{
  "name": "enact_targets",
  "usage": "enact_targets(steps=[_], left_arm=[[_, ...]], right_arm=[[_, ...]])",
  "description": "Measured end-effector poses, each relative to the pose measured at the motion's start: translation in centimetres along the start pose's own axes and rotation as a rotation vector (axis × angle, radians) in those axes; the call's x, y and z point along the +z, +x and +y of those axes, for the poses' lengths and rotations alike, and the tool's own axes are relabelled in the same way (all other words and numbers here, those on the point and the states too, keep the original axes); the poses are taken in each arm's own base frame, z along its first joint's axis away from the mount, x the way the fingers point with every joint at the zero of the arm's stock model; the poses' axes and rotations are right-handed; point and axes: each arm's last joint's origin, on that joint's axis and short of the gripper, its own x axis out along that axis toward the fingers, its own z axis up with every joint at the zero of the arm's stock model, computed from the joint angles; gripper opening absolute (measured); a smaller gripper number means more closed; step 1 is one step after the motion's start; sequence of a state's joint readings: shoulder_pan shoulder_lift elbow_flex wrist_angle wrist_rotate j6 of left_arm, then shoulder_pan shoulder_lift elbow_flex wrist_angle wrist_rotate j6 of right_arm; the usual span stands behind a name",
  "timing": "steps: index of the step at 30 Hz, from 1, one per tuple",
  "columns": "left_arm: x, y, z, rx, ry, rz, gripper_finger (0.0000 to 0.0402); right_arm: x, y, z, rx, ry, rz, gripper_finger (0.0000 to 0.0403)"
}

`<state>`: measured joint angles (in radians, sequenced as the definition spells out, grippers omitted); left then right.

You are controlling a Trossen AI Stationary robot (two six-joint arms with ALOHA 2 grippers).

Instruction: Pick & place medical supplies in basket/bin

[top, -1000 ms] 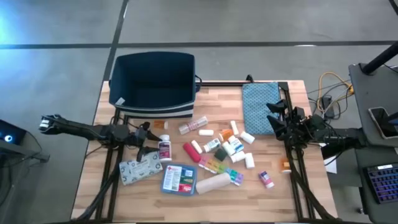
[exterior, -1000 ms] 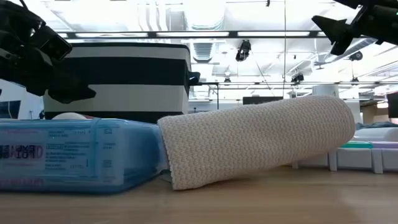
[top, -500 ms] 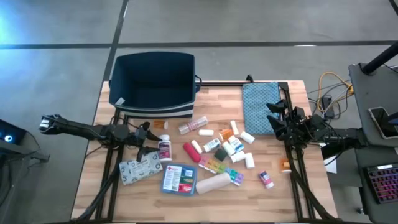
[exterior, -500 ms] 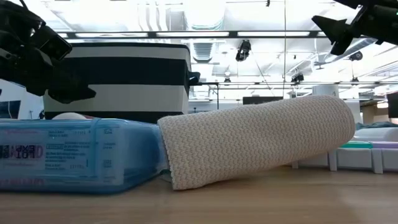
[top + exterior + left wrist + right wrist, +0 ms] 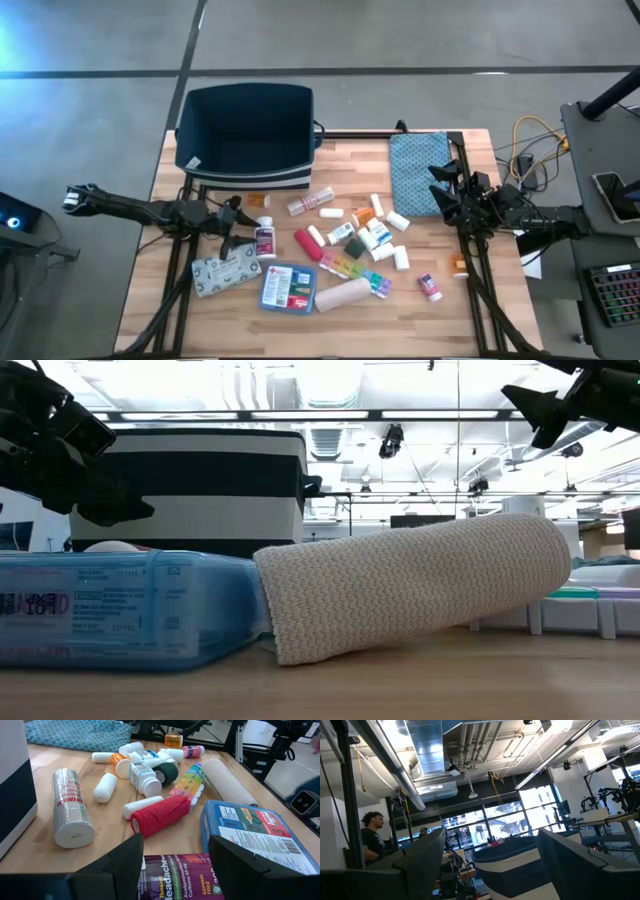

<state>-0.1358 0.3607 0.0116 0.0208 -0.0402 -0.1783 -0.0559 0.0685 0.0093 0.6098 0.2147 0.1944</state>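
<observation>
Task looks barely started: the navy bin (image 5: 247,130) at the worktop's (image 5: 200,310) far left edge appears empty (interior shows only dark fabric from above). All supplies lie loose on the worktop: white pill bottle (image 5: 264,240), grey packet (image 5: 224,271), blue-red flat box (image 5: 287,287), bandage roll (image 5: 343,294), rainbow pill organizer (image 5: 352,270), red roll (image 5: 161,813). Left end effector (image 5: 232,224) hovers just beside the pill bottle, fingers half open, holding nothing. Right end effector (image 5: 445,195) waits over the teal pouch (image 5: 415,173), parted wider and empty. Everything is left to move.
</observation>
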Motion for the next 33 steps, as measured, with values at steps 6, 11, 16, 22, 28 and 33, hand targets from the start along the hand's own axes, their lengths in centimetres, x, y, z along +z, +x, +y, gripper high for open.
enact_targets(steps=[6, 11, 16, 22, 28, 33], left_arm=[[0.0, 0.0, 0.0, 0.0, 0.0, 0.0, 0.0205], [0.0, 0.0, 0.0, 0.0, 0.0, 0.0, 0.0205], [0.0, 0.0, 0.0, 0.0, 0.0, 0.0, 0.0205], [0.0, 0.0, 0.0, 0.0, 0.0, 0.0, 0.0205], [0.0, 0.0, 0.0, 0.0, 0.0, 0.0, 0.0205], [0.0, 0.0, 0.0, 0.0, 0.0, 0.0, 0.0205]], right_arm=[[0.3, 0.0, -0.2, -0.07, 0.259, -0.052, 0.0302], [0.4, 0.0, -0.2, -0.057, 0.622, -0.07, 0.0302], [0.4, 0.0, -0.2, -0.063, 0.941, -0.1, 0.0302], [0.4, 0.0, -0.5, -0.128, 0.991, -0.146, 0.0302], [-0.6, -0.1, -1.0, -0.316, 0.605, -0.089, 0.0301], [-1.4, -0.1, -1.1, -0.337, 0.7, -0.024, 0.0302]])
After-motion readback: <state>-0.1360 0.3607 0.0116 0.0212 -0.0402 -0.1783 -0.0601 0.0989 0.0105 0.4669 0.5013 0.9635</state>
